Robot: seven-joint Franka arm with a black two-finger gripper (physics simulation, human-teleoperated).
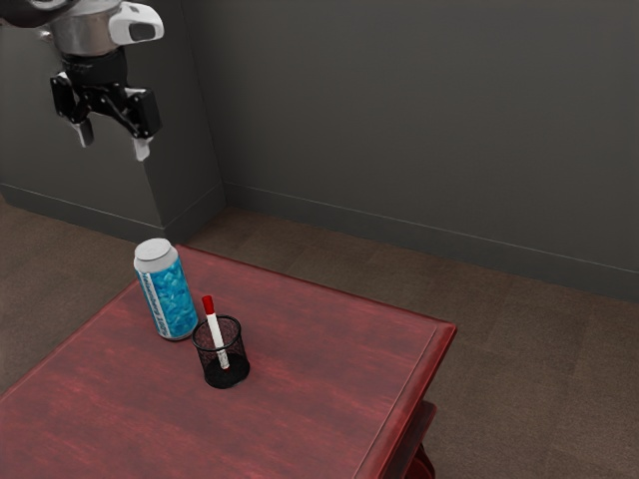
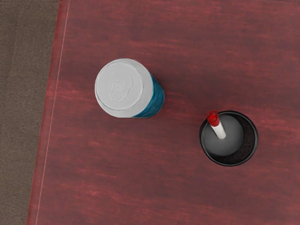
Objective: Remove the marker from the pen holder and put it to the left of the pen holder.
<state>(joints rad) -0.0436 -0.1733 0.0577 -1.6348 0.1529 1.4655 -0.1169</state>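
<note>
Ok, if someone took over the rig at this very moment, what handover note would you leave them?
Gripper: open and empty, up above the table.
Marker: in the holder, red end up, leaning on the rim. The can stands upright close by.
Done: nothing yet; the marker is not out.
Left: grasp the marker, lift it out, lay it to the left of the holder. The can may need some care on approach.

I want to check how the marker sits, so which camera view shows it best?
The exterior view: the marker leans in the mesh holder, visible from red cap to lower end. The wrist view looks down on its cap and some white barrel.
</note>
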